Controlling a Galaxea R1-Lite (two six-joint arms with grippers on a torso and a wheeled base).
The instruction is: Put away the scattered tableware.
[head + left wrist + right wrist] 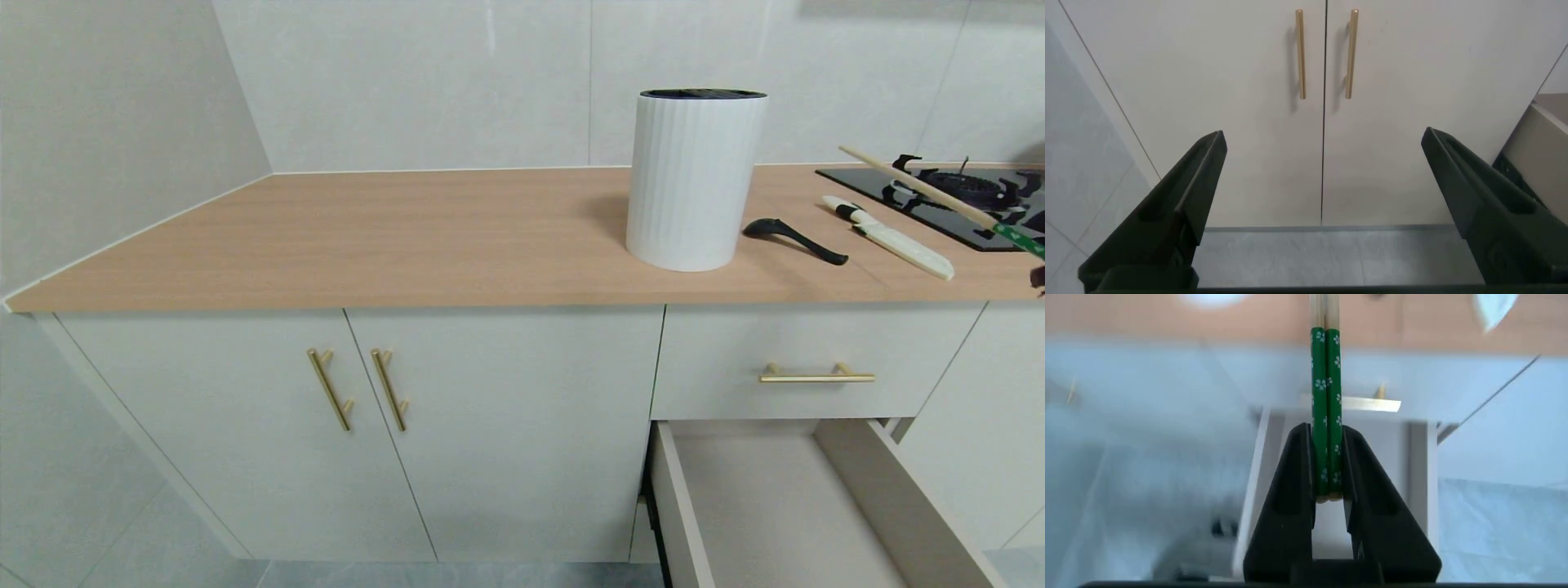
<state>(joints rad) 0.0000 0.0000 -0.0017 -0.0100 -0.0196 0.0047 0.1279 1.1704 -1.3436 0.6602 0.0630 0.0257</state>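
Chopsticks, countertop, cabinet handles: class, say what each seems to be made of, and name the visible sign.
Chopsticks: probably bamboo or wood, with pale bare shafts and green painted ends with white flowers.
Countertop: wood-look and matte, with fine grain lines; whether it is solid wood or laminate is unclear.
Cabinet handles: metal, it seems, with a brushed gold sheen.

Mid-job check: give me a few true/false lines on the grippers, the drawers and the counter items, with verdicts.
1. The right gripper is shut on the chopsticks. True.
2. The left gripper holds a knife. False: it is open and empty, facing the cabinet doors.
3. The lower drawer is pulled open. True.
4. The black spoon stands inside the white holder. False: it lies on the counter beside the holder.
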